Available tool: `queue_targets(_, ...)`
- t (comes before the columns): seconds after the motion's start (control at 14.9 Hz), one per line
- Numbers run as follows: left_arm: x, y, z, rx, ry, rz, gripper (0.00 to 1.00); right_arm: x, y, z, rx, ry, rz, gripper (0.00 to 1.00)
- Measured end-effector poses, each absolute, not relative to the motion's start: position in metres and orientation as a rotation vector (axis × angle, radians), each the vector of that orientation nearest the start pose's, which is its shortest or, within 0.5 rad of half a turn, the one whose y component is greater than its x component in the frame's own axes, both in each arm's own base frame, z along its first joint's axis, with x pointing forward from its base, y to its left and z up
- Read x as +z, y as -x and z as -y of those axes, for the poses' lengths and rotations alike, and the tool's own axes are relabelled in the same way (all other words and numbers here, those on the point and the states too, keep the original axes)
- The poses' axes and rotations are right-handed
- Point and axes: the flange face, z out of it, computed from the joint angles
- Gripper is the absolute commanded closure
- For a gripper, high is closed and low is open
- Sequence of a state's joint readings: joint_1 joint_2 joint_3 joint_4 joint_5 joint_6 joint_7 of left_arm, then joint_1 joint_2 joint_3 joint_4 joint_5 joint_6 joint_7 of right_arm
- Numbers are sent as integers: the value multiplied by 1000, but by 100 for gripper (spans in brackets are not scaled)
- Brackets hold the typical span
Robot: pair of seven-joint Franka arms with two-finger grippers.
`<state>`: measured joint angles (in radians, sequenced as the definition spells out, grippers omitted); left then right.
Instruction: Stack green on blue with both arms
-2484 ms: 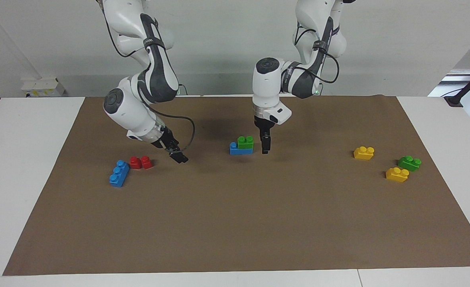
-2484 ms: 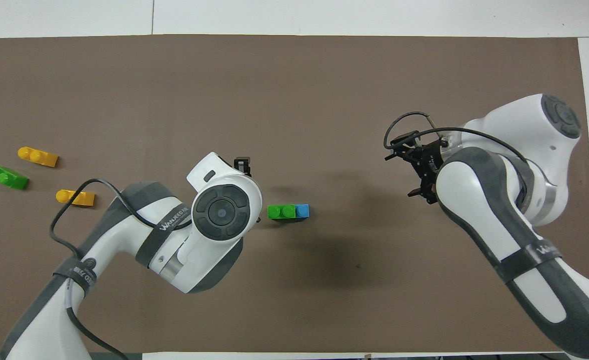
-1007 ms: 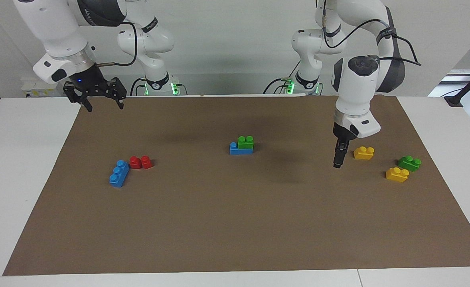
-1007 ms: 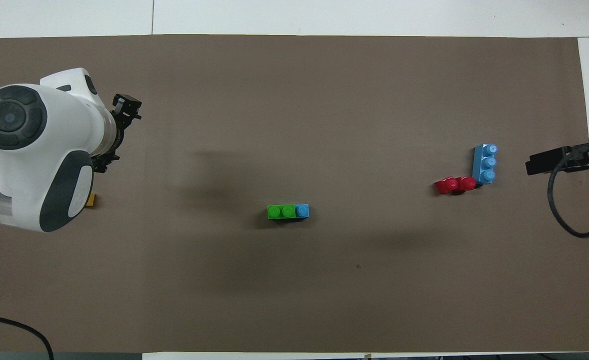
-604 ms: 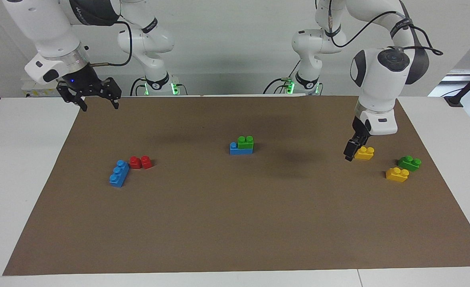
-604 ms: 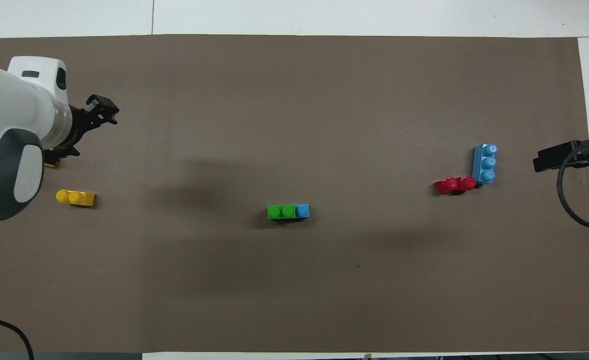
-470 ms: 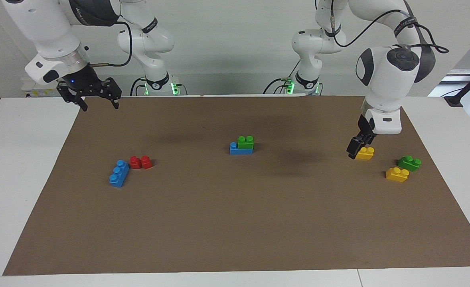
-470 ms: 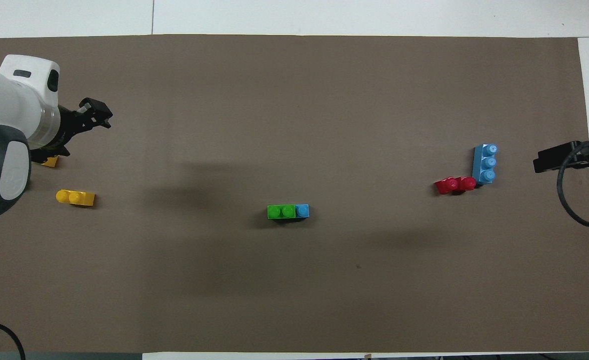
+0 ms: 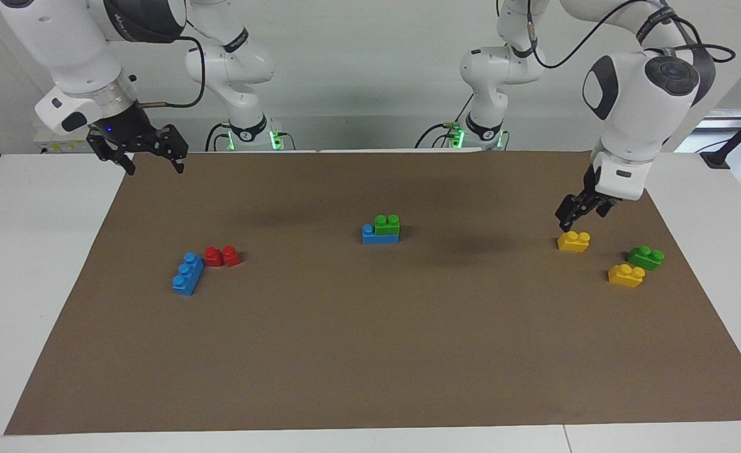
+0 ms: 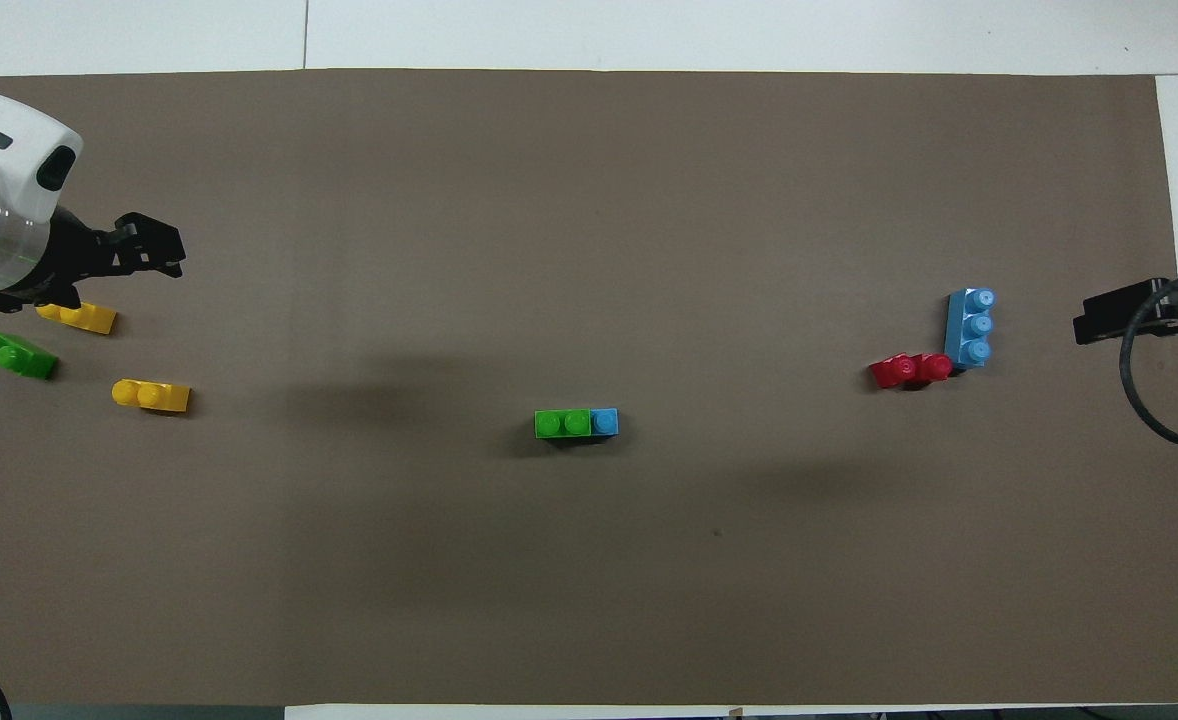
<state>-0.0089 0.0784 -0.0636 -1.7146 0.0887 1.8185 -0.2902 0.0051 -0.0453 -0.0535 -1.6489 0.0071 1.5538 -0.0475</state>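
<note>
A green brick (image 9: 387, 225) (image 10: 562, 423) sits stacked on one end of a blue brick (image 9: 370, 236) (image 10: 605, 421) at the middle of the brown mat. A second green brick (image 9: 645, 257) (image 10: 14, 355) lies at the left arm's end. A second blue brick (image 9: 188, 274) (image 10: 970, 328) lies at the right arm's end. My left gripper (image 9: 581, 217) (image 10: 149, 258) hangs open and empty well above a yellow brick (image 9: 573, 241). My right gripper (image 9: 155, 165) (image 10: 1099, 318) waits open and empty, raised over the mat's edge at its own end.
A red brick (image 9: 222, 256) (image 10: 909, 370) touches the second blue brick. Two yellow bricks (image 10: 76, 317) (image 10: 151, 396) flank the loose green one; the second one (image 9: 626, 275) lies farther from the robots. The brown mat (image 9: 370, 352) covers most of the white table (image 9: 31, 251).
The left gripper has swung away from the middle stack to the left arm's end and risen above the yellow brick. The right gripper has pulled back to the mat's edge at its own end and stays there.
</note>
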Motion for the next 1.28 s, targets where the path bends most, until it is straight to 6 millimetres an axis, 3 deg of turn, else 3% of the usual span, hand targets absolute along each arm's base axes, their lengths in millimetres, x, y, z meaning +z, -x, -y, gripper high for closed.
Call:
queue_targets(0.27, 555, -584, 12, 25, 3060, 102, 0, 611, -537, 26, 77, 3129, -1, 0)
queue_targets(0.6, 601, -570, 15, 127, 3101, 77, 0, 610, -536, 29, 83, 3130, -13, 0)
queue_targets(1.28, 608, -569, 25, 127, 3163, 60, 0, 610, -536, 32, 84, 3130, -21, 0)
